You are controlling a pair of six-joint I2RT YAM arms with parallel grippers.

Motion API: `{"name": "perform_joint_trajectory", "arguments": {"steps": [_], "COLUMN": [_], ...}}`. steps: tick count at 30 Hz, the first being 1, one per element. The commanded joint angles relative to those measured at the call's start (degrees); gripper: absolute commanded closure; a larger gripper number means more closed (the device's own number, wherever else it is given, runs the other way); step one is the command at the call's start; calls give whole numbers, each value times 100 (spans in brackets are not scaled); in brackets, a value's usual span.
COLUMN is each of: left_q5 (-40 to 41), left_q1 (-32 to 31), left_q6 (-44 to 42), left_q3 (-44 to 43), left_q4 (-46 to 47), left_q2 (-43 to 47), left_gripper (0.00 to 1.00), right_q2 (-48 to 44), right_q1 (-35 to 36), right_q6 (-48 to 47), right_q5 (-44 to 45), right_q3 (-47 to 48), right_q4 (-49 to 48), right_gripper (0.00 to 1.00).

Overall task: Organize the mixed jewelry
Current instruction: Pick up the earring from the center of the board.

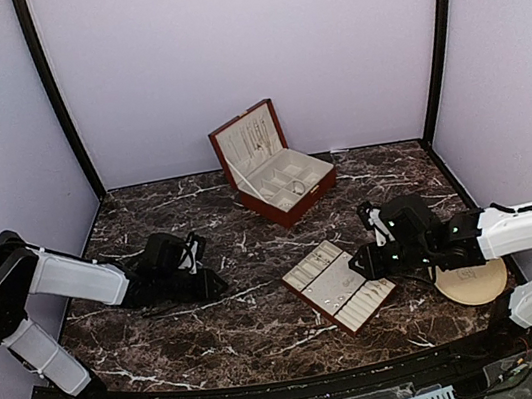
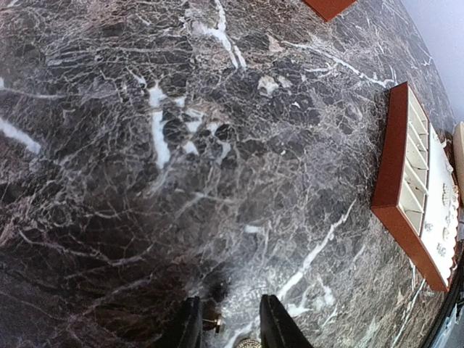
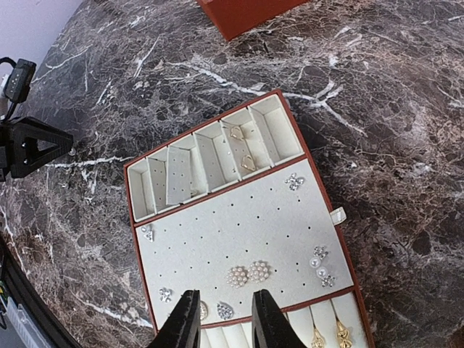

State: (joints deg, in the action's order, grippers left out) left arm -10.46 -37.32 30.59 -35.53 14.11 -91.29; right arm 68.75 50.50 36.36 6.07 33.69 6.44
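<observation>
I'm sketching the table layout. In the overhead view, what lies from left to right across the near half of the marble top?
left gripper → cream-lined jewelry tray → round beige plate

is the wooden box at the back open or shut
Open: the wooden box has its lid tilted up and back, cream compartments exposed.

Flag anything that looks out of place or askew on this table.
The cream-lined tray lies outside the wooden box, on the marble table, turned at an angle to the table's edge. Its earrings sit scattered unevenly over the perforated pad rather than in rows. Small jewelry pieces lie loose on the marble by the left gripper. Nothing looks damaged.
</observation>
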Motion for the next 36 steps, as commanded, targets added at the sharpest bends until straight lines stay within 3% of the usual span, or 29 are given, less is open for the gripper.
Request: {"name": "perform_joint_trajectory", "arguments": {"steps": [1, 24, 36], "left_q5": [63, 137, 444], "left_q1": [-50, -148, -181], "left_q6": [-97, -152, -201], "left_q3": [-95, -116, 530], "left_q4": [-121, -180, 307], "left_q2": [-55, -30, 870], "left_gripper": [72, 86, 69], "right_q2": [-37, -116, -176], "right_q1": [-40, -41, -41], "right_q6": [61, 101, 109], "right_q5": [31, 104, 101], "right_q3": [-81, -183, -220], "right_q4": [-169, -160, -213], "right_gripper": [73, 73, 73]}}
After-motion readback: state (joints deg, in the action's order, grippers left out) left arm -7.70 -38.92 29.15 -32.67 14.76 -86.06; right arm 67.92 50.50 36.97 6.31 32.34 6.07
